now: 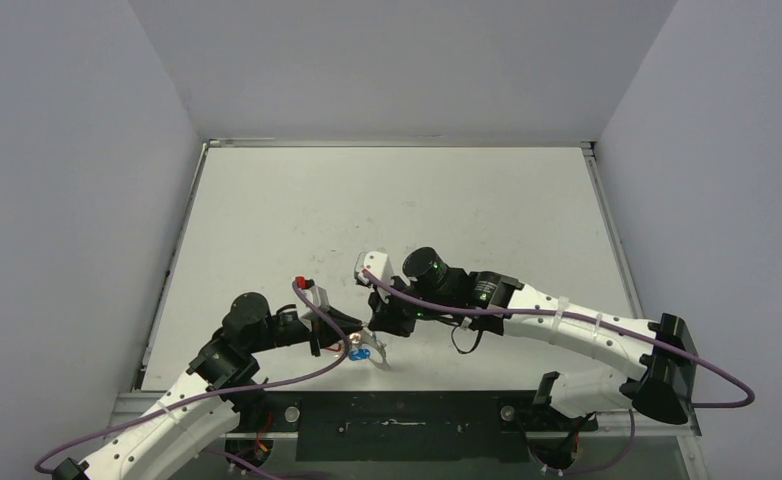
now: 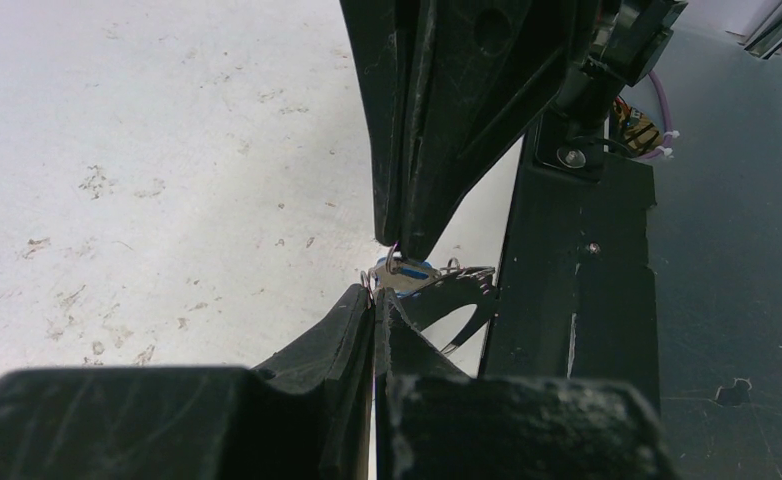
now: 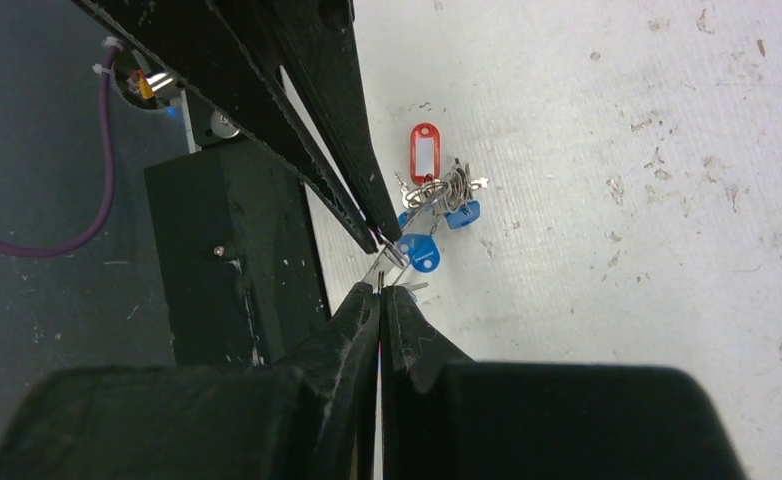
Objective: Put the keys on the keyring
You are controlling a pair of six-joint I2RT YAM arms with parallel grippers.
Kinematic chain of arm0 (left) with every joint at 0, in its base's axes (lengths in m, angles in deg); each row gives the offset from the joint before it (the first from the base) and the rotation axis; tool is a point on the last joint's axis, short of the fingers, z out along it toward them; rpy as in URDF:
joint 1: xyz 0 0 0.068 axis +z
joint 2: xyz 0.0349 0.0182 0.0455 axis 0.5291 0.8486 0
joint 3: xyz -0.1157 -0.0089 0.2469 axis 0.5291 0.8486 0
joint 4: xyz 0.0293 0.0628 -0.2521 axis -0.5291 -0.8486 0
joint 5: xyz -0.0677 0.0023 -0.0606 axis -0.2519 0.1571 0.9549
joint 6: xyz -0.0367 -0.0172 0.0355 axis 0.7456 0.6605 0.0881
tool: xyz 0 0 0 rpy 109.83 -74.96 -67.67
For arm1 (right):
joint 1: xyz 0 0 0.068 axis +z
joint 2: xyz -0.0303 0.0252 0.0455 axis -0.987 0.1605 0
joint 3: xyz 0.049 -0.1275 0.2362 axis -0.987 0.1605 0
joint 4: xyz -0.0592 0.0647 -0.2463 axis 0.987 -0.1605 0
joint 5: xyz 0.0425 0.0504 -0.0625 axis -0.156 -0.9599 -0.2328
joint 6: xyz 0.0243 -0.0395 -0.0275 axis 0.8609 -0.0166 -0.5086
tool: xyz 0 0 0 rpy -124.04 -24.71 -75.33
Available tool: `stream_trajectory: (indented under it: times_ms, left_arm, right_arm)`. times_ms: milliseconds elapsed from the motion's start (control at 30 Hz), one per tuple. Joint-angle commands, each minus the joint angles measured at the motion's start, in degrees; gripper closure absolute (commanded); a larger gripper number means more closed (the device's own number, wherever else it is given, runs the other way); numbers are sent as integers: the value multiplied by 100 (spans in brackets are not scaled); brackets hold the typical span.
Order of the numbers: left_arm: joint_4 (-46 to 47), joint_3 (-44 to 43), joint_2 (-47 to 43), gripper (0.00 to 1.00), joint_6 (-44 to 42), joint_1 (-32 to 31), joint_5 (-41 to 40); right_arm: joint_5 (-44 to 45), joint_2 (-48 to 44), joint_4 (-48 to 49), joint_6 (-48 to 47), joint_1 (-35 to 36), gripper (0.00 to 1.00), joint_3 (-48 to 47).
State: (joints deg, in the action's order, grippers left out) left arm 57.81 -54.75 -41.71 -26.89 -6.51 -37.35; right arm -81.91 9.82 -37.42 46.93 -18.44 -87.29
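Threading keys (image 3: 422, 250) onto keyring (image 1: 381, 358): left tool (image 2: 374, 300), right tool (image 3: 381, 292) both clenched beside keys; next needs fine alignment.

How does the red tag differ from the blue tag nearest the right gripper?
The red tag shows a white label window; the blue tag shows none. The red tag lies beyond the key bunch, the blue tag close to the right gripper. Both are small plastic tags.
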Motion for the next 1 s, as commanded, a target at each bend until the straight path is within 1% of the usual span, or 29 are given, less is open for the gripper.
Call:
stream_trajectory:
  times_ms: [0,533,967]
  left_arm:
    - [520,-55,-5,100,13,6,151]
    - [511,-37,-21,100,29,5,161]
    - [475,-37,-69,100,37,5,152]
  right_arm:
    - [-77,164,388,53,84,100,-328]
    - [218,193,398,75,140,100,-460]
    - [868,273,216,40,144,100,-333]
